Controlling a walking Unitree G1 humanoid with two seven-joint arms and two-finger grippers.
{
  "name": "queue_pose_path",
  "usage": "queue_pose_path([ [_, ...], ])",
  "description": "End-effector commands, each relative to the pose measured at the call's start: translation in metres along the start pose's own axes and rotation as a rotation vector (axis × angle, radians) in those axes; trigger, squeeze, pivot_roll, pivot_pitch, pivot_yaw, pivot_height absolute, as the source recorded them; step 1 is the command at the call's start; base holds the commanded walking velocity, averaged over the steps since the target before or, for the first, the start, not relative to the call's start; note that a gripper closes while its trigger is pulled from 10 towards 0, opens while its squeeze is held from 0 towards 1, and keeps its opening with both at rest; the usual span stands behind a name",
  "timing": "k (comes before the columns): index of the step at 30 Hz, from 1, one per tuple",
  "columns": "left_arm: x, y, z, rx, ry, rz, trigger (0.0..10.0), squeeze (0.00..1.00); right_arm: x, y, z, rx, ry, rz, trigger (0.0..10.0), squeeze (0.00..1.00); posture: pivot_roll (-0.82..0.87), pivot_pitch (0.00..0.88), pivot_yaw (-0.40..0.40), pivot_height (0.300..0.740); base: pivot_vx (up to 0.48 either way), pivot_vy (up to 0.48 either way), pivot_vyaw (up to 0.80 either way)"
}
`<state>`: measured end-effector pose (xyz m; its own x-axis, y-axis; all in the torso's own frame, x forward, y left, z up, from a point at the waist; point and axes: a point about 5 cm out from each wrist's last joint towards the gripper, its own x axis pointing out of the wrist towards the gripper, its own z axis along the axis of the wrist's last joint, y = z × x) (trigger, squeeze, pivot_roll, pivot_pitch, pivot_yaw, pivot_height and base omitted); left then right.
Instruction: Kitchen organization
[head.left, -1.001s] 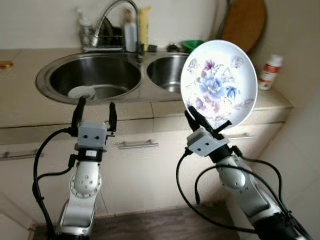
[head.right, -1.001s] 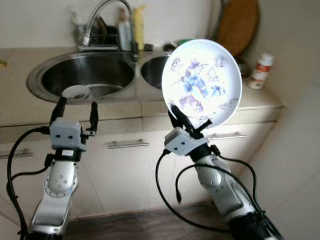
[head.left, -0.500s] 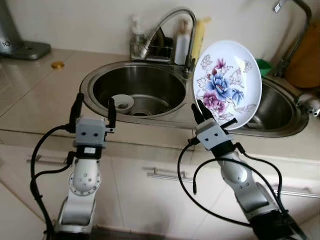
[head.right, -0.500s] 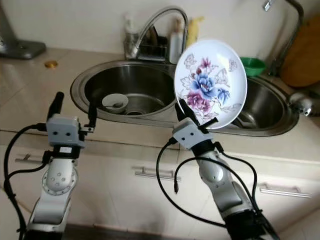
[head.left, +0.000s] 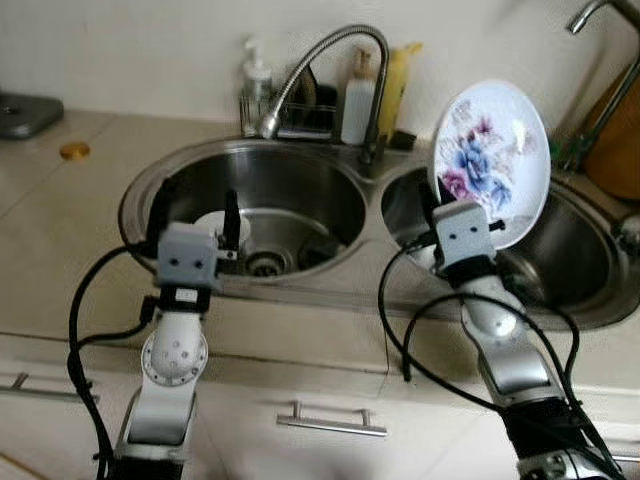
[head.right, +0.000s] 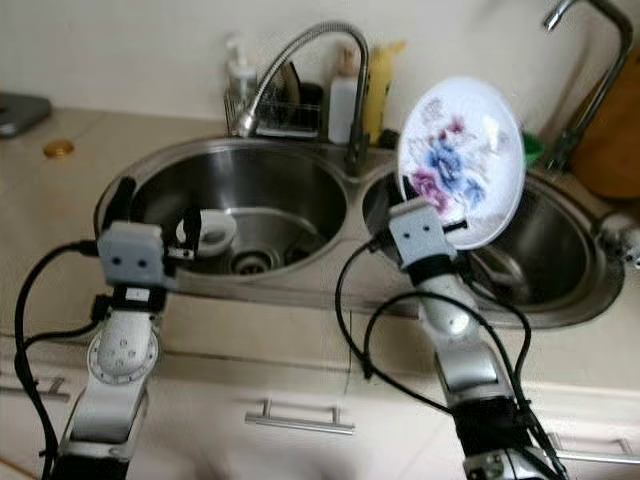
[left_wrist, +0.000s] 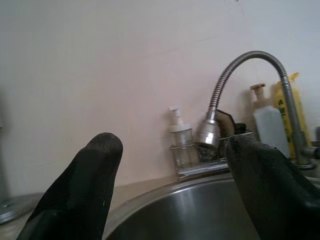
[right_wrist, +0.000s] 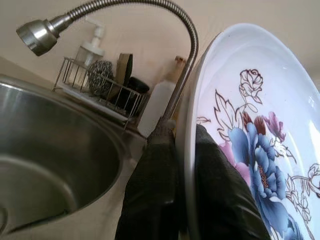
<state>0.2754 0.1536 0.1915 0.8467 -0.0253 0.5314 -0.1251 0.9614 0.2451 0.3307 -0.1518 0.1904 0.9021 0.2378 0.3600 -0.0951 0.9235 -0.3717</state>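
- Right gripper (head.left: 432, 212) pinches the rim of the flowered plate (head.left: 492, 160), held upright over the right sink basin (head.left: 560, 262).
- Left gripper (head.left: 192, 205) hangs empty, fingers spread wide, in front of the left basin (head.left: 300, 195), where a small white bowl (head.left: 212, 224) sits.
- Best play here, I reckon: lower slowly, keep the pinch firm, and steer the plate's edge clear of the faucet (head.left: 330, 70).

Pretty plain kitchen: beige counter (head.left: 60, 215) with a double steel sink (head.left: 330, 195) set in it, cream wall (head.left: 130, 45) behind, pale cabinet fronts with a metal drawer handle (head.left: 331, 420) down below the pincers. Soft, even light, nothing harsh.
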Motion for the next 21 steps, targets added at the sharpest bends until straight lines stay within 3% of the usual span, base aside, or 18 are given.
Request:
queue_pose_path([
  [1,0.0,-0.004,0.004,-0.012,-0.015,-0.018,10.0,0.0,0.002,-0.007,-0.005,0.069,0.05,-0.015,0.0,0.0,0.03,0.0,-0.05,0.74,0.0,0.0,0.0],
  [2,0.0,-0.004,0.004,-0.013,-0.017,-0.02,10.0,0.0,0.003,-0.007,-0.006,0.092,0.062,-0.014,0.0,0.0,0.03,0.0,-0.052,0.74,0.0,0.0,0.0],
  [3,0.0,-0.005,0.004,-0.009,-0.013,-0.025,10.0,0.0,0.006,-0.009,-0.01,0.218,0.115,-0.045,0.0,0.0,0.03,0.0,-0.054,0.74,0.0,0.0,0.0],
  [6,-0.001,-0.006,0.003,-0.009,-0.009,-0.027,10.0,0.0,0.01,-0.012,-0.013,0.287,0.138,-0.068,0.0,0.0,0.03,0.0,-0.055,0.74,0.0,0.0,0.0],
  [13,-0.002,-0.006,0.002,-0.011,-0.006,-0.034,10.0,0.0,0.015,-0.016,-0.021,0.389,0.195,-0.083,0.0,0.0,0.03,0.0,-0.056,0.74,0.0,0.0,0.0],
  [16,-0.002,-0.007,0.001,-0.013,-0.001,-0.041,10.0,0.0,0.016,-0.021,-0.036,0.417,0.304,-0.109,0.0,0.0,0.03,0.0,-0.056,0.74,0.0,0.0,0.0],
  [17,-0.002,-0.007,0.001,-0.012,0.004,-0.043,10.0,0.0,0.015,-0.025,-0.048,0.445,0.388,-0.152,0.0,0.0,0.03,0.0,-0.056,0.74,0.0,0.0,0.0],
  [21,-0.002,-0.008,0.0,-0.013,0.008,-0.044,10.0,0.0,0.013,-0.029,-0.058,0.498,0.464,-0.195,0.0,0.0,0.04,0.0,-0.059,0.74,0.0,0.0,0.0],
])
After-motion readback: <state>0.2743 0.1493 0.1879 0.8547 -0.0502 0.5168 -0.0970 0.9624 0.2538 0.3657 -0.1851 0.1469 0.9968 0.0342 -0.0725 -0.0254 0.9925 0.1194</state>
